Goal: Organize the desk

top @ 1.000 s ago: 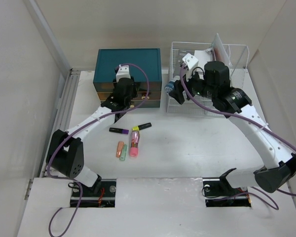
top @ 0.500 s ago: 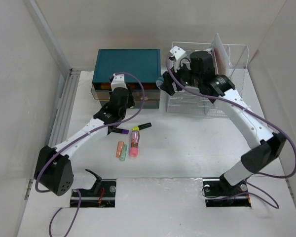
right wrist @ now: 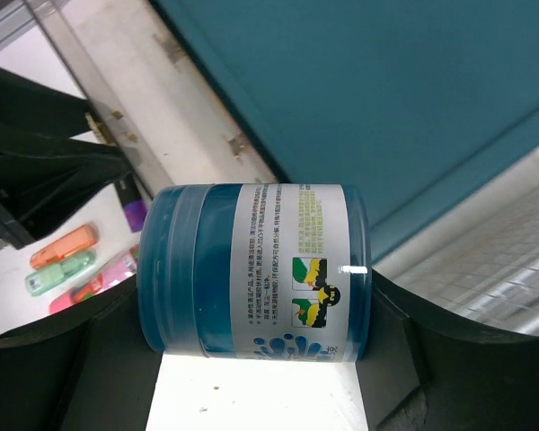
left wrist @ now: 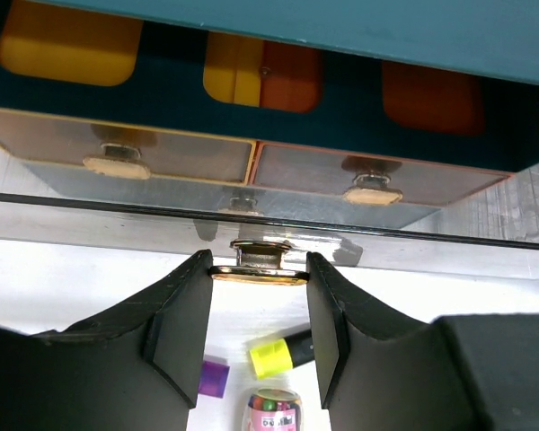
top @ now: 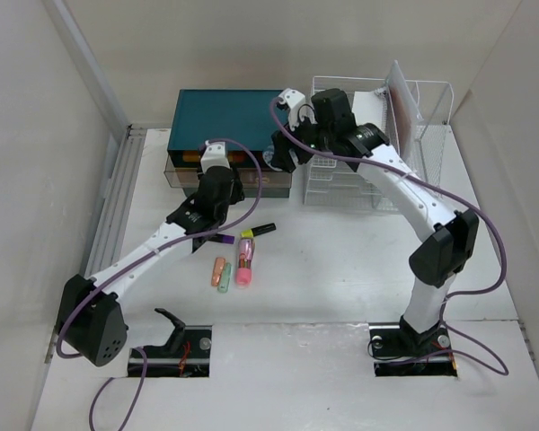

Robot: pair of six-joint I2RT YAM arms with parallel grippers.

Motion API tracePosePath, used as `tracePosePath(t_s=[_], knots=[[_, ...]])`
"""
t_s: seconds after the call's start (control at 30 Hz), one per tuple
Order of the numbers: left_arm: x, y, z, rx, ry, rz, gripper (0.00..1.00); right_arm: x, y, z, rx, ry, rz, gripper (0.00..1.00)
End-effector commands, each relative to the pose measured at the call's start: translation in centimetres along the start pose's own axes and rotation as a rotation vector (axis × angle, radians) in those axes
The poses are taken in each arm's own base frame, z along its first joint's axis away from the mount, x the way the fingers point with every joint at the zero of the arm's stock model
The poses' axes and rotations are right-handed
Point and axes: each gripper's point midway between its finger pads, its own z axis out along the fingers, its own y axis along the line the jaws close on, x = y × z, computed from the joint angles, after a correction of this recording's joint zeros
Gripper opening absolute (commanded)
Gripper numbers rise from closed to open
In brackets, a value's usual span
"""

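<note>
The left claw (left wrist: pixel 257 285) pinches the drawer knob (left wrist: pixel 259 262) dead ahead. The right claw (right wrist: pixel 251 337) holds a blue jar (right wrist: pixel 251 260) crosswise (long axis side to side), drawer box (top: pixel 229 112) just beyond, desk (top: pixel 341 260) beneath both.

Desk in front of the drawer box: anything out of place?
Yes. Pens and highlighters lie loose on the desk at mixed angles, in front of the teal drawer box. Nothing looks spilled or broken.

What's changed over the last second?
The right gripper carried the blue jar left, from the wire rack to the front of the teal drawer box. The left gripper, shut on the drawer knob, drew back slightly toward the arm bases. The pens on the desk lay unchanged.
</note>
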Motion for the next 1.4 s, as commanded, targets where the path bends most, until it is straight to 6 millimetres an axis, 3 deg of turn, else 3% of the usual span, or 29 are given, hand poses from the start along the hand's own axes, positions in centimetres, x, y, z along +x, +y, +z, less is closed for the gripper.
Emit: tracePosePath(t_s=[0.0, 0.23, 0.57, 0.77, 0.97, 1.03, 1.3, 1.37], knots=[[0.7, -0.7, -1.3, 0.042, 0.027, -0.045, 0.00, -4.4, 2.8, -1.1, -0.034, -0.109, -0.055, 0.00], [1.7, -0.5, -2.3, 0.056, 0.040, -0.032, 0.00, -3.9, 4.9, -0.1, 0.041, -0.111, 0.033, 0.00], [1.3, -1.3, -3.0, 0.082, 0.029, -0.062, 0.00, -5.1, 1.5, 0.8, 0.261, -0.193, 0.229, 0.00], [1.6, -1.0, -3.1, 0.078, 0.036, -0.058, 0.00, -3.7, 0.3, 2.4, 0.358, -0.147, 0.318, 0.00], [1.6, -1.0, -3.1, 0.078, 0.036, -0.058, 0.00, -1.2, 1.8, 3.8, 0.415, -0.094, 0.366, 0.00], [1.6, -1.0, -3.1, 0.078, 0.036, -0.058, 0.00, -1.1, 2.8, 3.8, 0.410, -0.094, 0.370, 0.00], [1.4, -1.1, -3.1, 0.082, 0.029, -0.063, 0.00, -0.3, 2.6, 3.1, 0.432, -0.090, 0.384, 0.00], [1.5, -1.3, -3.2, 0.090, 0.033, -0.062, 0.00, 0.4, 2.5, 3.5, 0.436, -0.068, 0.383, 0.09]])
